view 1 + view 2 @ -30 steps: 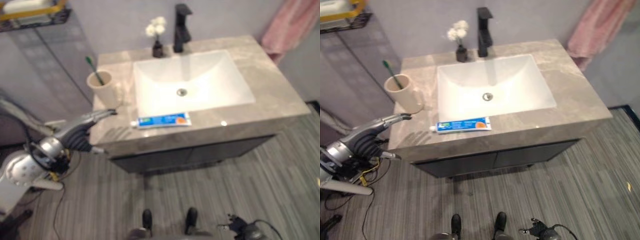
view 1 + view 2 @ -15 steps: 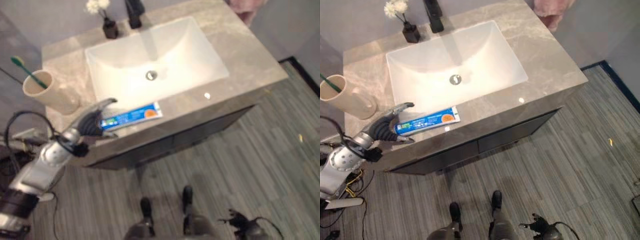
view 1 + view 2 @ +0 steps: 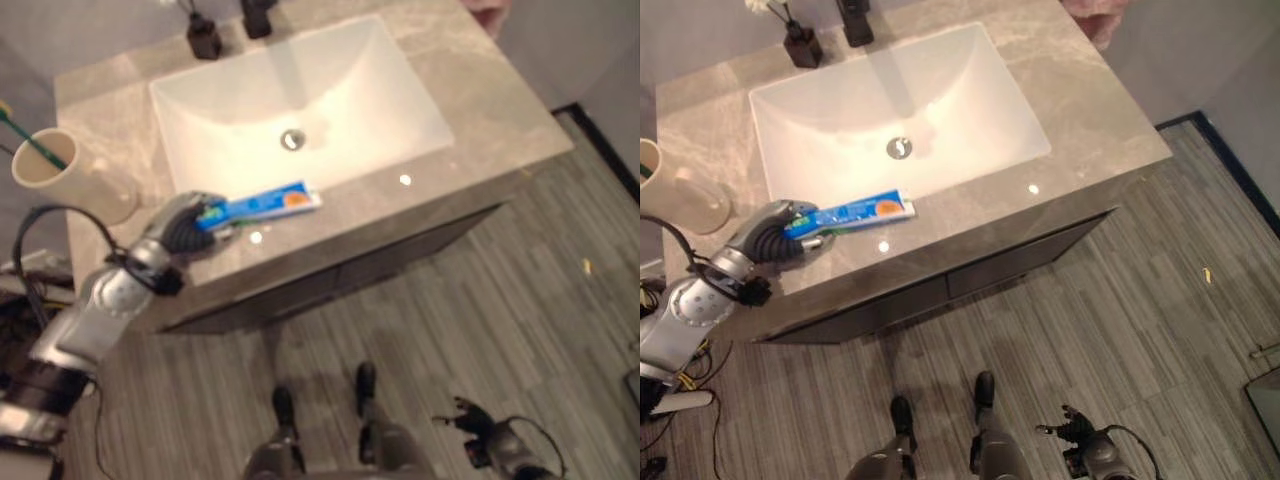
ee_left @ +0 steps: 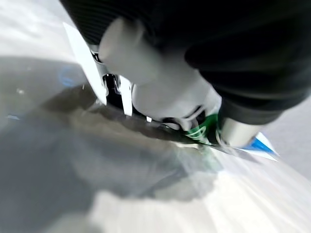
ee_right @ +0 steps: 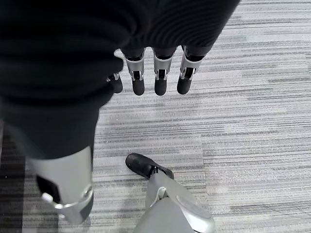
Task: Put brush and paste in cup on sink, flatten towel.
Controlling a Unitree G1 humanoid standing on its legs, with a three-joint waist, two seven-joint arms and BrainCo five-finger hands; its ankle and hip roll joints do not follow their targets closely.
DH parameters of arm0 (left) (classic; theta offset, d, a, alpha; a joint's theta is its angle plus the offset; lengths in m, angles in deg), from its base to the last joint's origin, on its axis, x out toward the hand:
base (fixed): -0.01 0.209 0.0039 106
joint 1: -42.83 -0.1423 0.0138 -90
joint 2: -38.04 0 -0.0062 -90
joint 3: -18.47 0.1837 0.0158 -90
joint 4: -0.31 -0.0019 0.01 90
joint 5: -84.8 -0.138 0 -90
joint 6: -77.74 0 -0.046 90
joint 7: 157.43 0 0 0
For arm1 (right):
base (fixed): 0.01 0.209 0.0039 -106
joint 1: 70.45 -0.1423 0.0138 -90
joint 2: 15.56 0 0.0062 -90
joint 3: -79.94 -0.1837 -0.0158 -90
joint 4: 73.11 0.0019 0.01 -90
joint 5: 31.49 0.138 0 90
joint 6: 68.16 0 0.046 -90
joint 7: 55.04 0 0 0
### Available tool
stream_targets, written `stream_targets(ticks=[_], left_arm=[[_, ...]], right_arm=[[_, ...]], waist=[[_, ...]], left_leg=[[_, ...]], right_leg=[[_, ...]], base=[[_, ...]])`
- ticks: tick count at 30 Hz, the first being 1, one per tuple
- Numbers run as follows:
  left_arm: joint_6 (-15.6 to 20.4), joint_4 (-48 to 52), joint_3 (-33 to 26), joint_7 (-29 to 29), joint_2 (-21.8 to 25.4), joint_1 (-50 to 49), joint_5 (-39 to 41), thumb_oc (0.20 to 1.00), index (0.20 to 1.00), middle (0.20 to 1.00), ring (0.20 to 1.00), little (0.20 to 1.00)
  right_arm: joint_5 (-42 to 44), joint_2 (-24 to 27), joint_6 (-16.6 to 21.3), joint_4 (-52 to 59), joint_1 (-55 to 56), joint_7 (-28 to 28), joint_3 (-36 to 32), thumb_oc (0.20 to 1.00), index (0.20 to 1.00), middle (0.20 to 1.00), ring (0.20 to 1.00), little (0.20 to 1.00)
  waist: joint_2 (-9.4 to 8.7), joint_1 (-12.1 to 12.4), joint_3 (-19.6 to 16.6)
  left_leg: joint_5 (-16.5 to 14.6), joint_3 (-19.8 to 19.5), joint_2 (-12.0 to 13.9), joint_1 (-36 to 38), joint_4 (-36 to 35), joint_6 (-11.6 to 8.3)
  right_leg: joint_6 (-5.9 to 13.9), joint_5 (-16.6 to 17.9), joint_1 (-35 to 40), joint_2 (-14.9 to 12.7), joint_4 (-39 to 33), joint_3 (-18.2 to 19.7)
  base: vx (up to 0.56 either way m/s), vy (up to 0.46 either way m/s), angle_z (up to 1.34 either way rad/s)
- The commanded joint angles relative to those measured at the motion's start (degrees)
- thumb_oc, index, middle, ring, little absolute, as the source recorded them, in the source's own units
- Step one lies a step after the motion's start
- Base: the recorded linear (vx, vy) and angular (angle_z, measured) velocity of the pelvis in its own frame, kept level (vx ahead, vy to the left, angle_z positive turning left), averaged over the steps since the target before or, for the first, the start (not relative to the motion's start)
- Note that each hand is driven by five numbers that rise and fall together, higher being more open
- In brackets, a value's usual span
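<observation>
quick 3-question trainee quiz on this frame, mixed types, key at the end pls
1. True or false: the green-handled toothbrush already stands in the beige cup.
2. Which end of the blue toothpaste tube does the robot's left hand cover? A) the cap end, nearer the cup B) the flat end, away from the cup
3. Fill in: the tube lies on the grey stone counter, in front of the white ____.

Key: 1 true; 2 A; 3 basin. The right hand hangs over the floor, fingers open.
</observation>
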Motion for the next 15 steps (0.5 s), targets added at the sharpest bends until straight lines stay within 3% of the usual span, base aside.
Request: stream_targets(ticks=[1, 6, 13, 15], left_arm=[[1.02, -1.51, 0.84, -0.68, 0.98, -4.70, -2.70, 0.200, 0.200, 0.200, 0.200, 0.200], [1.76, 0.20, -3.17, 1.99, -2.30, -7.59, -2.29, 0.200, 0.200, 0.200, 0.200, 0.200], [2.61, 4.43, -10.38, 7.97, -6.97, -7.93, -4.59, 0.200, 0.200, 0.200, 0.200, 0.200], [2.67, 5.77, -11.44, 8.77, -7.24, -7.83, -5.22, 0.200, 0.200, 0.200, 0.200, 0.200]], right_arm=[[1.16, -1.18, 0.24, -0.16, 1.99, -1.35, -0.10, 1.000, 1.000, 1.000, 1.000, 1.000], [8.42, -0.12, 1.93, 9.76, 3.44, -4.23, -7.32, 1.000, 1.000, 1.000, 1.000, 1.000], [7.85, 4.20, 5.03, 44.48, 6.65, -8.06, -16.55, 1.000, 1.000, 1.000, 1.000, 1.000], [7.75, 4.54, 5.11, 48.33, 6.15, -8.29, -17.22, 1.000, 1.000, 1.000, 1.000, 1.000]], waist=[[-1.34, 0.32, -2.11], [-2.17, 0.31, -3.43], [-3.54, -0.19, -6.25], [-3.62, -0.12, -6.43]], left_leg=[[-1.78, -5.01, 1.49, 1.37, 0.68, -0.58], [-3.23, -5.29, 1.86, 5.37, 0.68, -0.27], [-5.20, -4.66, 1.89, 9.87, 0.68, 0.61], [-5.32, -4.65, 1.80, 10.21, 0.68, 0.77]], right_leg=[[7.47, -2.56, 3.20, -5.60, -0.11, -4.16], [7.41, -3.77, 7.66, -5.51, -0.11, -4.94], [7.37, -4.80, 12.20, -5.53, -0.11, -5.23], [7.40, -4.84, 12.55, -5.62, -0.11, -5.29]], base=[[0.03, 0.023, -0.05], [0.00, 0.027, -0.01], [-0.05, 0.051, 0.02], [-0.04, 0.048, 0.07]])
